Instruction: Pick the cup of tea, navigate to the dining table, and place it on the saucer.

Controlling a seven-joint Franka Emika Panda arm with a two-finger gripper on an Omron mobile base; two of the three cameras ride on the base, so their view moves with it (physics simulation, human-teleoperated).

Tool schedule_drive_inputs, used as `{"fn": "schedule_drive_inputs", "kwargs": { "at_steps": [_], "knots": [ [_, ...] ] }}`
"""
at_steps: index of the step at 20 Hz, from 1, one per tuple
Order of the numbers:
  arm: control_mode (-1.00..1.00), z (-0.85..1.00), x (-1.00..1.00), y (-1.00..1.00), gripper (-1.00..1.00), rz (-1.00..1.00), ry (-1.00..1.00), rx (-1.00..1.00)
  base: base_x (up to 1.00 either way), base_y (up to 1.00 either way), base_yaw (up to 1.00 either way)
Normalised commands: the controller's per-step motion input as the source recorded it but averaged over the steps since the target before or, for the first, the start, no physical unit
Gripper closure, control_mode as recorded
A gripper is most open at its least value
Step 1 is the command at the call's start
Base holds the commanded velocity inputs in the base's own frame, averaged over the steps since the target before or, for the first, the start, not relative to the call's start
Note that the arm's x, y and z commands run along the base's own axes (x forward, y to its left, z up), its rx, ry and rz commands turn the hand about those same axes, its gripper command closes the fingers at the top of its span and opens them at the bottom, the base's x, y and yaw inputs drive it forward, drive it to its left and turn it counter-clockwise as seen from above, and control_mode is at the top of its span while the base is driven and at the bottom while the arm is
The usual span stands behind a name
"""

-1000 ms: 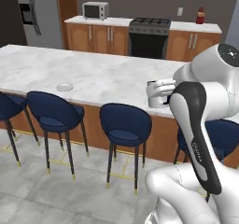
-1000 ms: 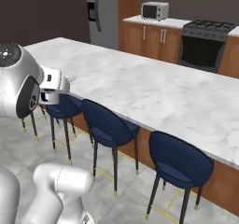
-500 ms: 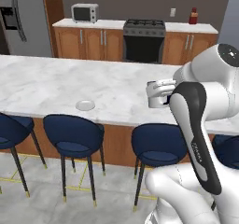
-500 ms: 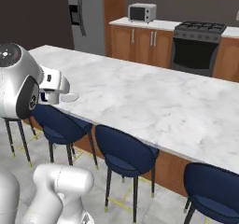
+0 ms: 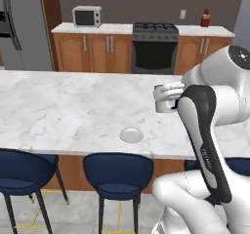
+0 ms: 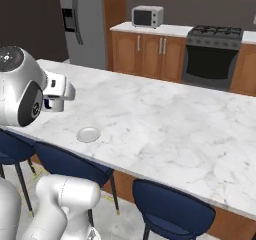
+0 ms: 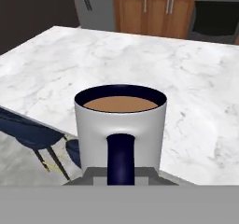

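The cup of tea, a grey-white mug with a dark handle and brown liquid, fills the hand view and stays upright. My gripper is shut on the cup of tea, holding it above the dining table, a long white marble island. The saucer lies on the marble near the front edge, lower and to the left of the cup. In the right base view the saucer sits just right of my gripper; the cup is mostly hidden there by the arm.
Dark blue stools stand along the table's near side. Behind the table run wooden wall cabinets with a microwave, a black stove and a red bottle. A grey fridge stands at the left.
The base has driven along the table, so the whole scene has shifted; the saucer now lies much closer under the held cup. The cup stays in the gripper.
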Motion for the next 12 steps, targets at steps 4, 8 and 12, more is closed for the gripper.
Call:
{"fn": "schedule_drive_inputs", "kwargs": {
  "at_steps": [4, 8, 12],
  "knots": [
    [1.00, 0.00, 0.00, 0.00, 1.00, 0.00, 0.00, 0.00, 0.88, 1.00, -0.17],
    [1.00, 0.00, 0.00, 0.00, 1.00, 0.00, 0.00, 0.00, 1.00, 0.88, -0.21],
    [1.00, 0.00, 0.00, 0.00, 1.00, 0.00, 0.00, 0.00, 0.81, 0.56, -0.06]
  ]
}}
